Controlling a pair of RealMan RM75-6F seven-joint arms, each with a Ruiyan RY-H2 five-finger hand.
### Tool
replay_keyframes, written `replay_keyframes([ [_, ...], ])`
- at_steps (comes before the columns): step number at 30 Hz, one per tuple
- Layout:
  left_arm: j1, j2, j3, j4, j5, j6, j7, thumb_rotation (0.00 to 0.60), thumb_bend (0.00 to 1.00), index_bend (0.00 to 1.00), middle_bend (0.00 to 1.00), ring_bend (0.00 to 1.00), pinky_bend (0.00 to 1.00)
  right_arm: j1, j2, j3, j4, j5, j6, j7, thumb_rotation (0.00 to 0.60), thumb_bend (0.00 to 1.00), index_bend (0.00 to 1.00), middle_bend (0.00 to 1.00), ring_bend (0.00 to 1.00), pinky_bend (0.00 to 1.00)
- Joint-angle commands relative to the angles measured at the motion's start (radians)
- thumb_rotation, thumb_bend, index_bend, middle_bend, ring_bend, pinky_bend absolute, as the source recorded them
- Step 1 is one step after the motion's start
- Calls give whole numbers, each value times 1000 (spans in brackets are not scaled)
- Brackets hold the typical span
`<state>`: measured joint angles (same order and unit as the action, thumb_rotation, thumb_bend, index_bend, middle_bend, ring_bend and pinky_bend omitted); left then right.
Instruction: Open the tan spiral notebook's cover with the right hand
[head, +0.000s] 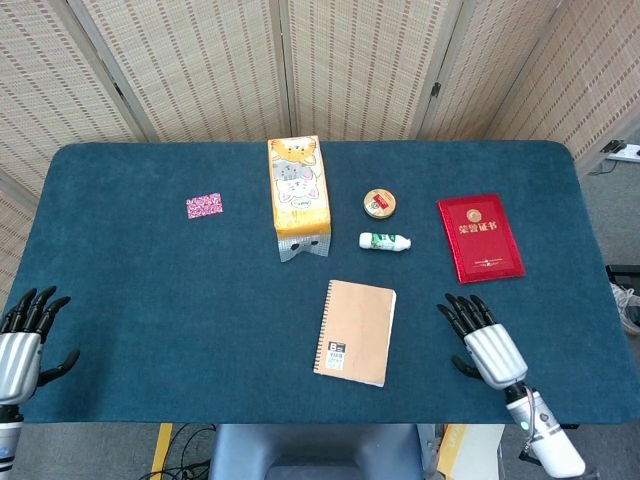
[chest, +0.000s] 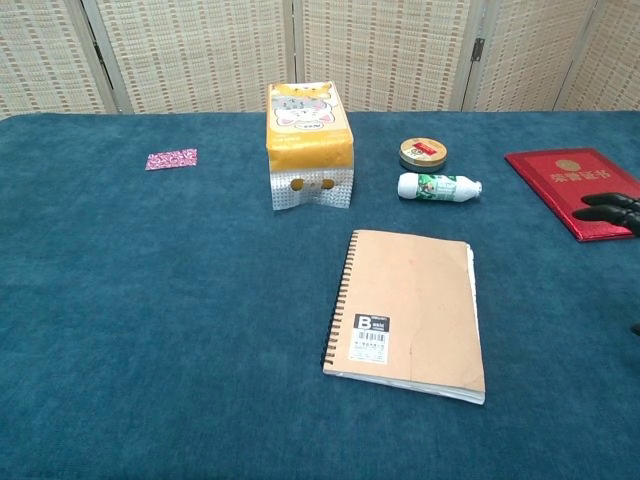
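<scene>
The right hand hovers over the table near its front edge, to the right of the notebook and apart from it. Its fingers are spread and point toward the far left, palm down, holding nothing; the silver back of the hand faces up and the forearm runs off past the front right corner. In the chest view only its dark fingertips show at the right edge, in front of the red booklet.

The left hand sits at the front left corner, above the cloth, fingers apart and empty, thumb stuck out to the side.

The notebook lies closed and flat near the middle of the front edge, spiral along its left side, a black-and-white label at its near left corner, its loose edge to the right.

The table is covered in dark teal cloth. Toward the middle stands a yellow tissue pack with cat faces. Right of it sits a round tin, with a small white and green bottle lying on its side just in front of it. The red booklet lies flat toward the right edge. A small pink packet lies toward the left.

Behind the table's far edge stand woven folding screens.
</scene>
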<state>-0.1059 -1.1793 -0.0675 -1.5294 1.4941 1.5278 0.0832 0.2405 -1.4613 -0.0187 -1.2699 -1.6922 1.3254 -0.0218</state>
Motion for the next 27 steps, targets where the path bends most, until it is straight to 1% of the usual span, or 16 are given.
replay_keyframes([
  [1,5,-6,-9,0,-13,9,15,600,245,178,107,31,193,22,-56,-5,61,-21,2,25,600,327,0,0,0,0],
  [6,6,2,-11,-6,-22,3,4,600,244,178,107,31,193,49,-105,-12,116,-25,-17,79,600,380,0,0,0,0],
  [15,4,9,-8,-13,-24,-11,-3,600,244,178,107,31,193,83,-183,-28,208,-25,-46,177,600,381,0,0,0,0],
  [20,5,10,-9,-13,-25,-9,-3,600,244,178,107,31,193,95,-240,-24,276,-26,-26,235,600,380,0,0,0,0],
  [27,6,10,-12,-14,-31,-9,-5,600,244,180,107,31,193,113,-269,-27,314,-28,-19,259,600,393,0,0,0,0],
])
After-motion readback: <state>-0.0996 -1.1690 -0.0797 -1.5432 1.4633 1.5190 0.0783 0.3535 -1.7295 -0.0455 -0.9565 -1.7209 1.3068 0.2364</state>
